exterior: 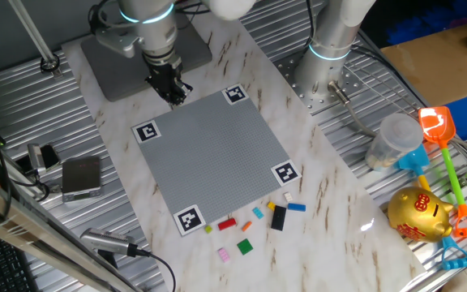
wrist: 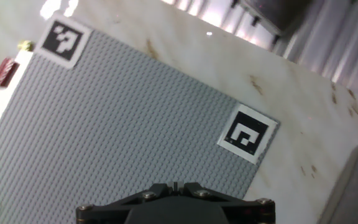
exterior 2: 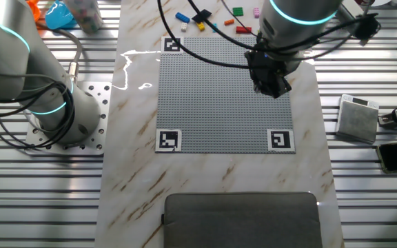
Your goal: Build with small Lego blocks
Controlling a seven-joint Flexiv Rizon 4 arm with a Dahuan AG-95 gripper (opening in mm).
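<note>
end effector (exterior: 171, 88) hovers over upper left of the grey plate (exterior: 217, 150), fingers look pressed together, holding nothing | small blocks (exterior: 254, 223) lie loose on tabletop (exterior: 331, 178) at lower centre, beside the plate's near edge | risk: tiny pieces slip or tip when pinched; neighbours get nudged
</note>
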